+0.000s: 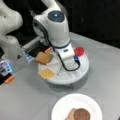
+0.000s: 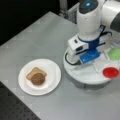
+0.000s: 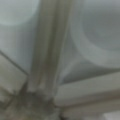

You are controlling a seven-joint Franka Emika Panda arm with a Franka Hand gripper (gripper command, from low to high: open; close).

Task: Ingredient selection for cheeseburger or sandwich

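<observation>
On the white round paper plate [image 1: 91, 105] [image 2: 53, 75] lies a tan-brown toast square [image 1: 70, 114] [image 2: 33, 71] with the dark brown round patty [image 1: 81, 115] [image 2: 38, 78] on top. The white round divided tray [image 1: 82, 71] [image 2: 82, 76] holds a second toast square [image 1: 43, 58], a yellow cheese square [image 1: 46, 73], a red tomato disc [image 1: 79, 51] [image 2: 110, 72] and a green lettuce piece [image 2: 115, 53]. The gripper [image 2: 87, 58] is low over this tray; whether its claw is spread cannot be told.

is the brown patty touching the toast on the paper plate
Touching. In both front views the patty lies on top of the toast square on the paper plate, overlapping it with no gap.
</observation>
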